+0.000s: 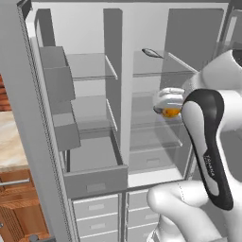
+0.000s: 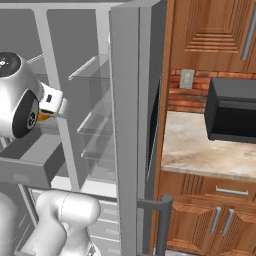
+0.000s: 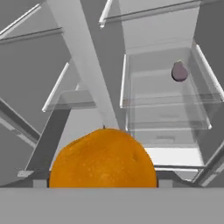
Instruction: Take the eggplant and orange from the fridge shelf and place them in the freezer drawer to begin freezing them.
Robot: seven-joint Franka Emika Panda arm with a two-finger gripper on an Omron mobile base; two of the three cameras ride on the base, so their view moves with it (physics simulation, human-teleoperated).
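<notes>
fingers (image 3: 103, 186): you have them, it seems, closed partway round the orange (image 3: 103, 158), tips hidden | eggplant (image 3: 179, 71): on a glass fridge shelf (image 3: 168, 100), near its back edge | freezer drawer (image 1: 94, 181): pulled open, below left shelves

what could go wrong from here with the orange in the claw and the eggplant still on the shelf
1. The orange is round and smooth, and sits between the tips of the claw; it could roll out on the swing across to the freezer drawer.
2. Glass shelves and the centre divider stand close around the hand, so a wide swing may clip them.
3. The eggplant sits deep on a shelf; reaching it later may mean squeezing between the shelves.
</notes>
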